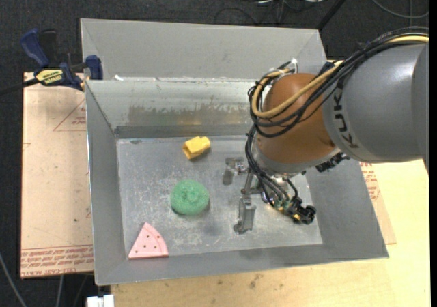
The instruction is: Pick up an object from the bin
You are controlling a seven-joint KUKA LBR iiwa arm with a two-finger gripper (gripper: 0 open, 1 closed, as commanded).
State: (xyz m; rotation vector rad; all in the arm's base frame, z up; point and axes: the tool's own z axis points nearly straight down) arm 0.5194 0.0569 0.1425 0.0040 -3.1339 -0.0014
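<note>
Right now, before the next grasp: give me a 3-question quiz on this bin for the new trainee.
1. Multiple choice: which thing lies closest to the back wall of the bin? A) pink wedge B) green round pad C) yellow block
2. True or false: the gripper holds the green round pad.
3. Fill in: in the camera view, the pink wedge lies in the bin's front-____ corner.

Key
1. C
2. False: the gripper is open over bare floor, and the green round pad lies apart from it, on its left in the view.
3. left
</note>
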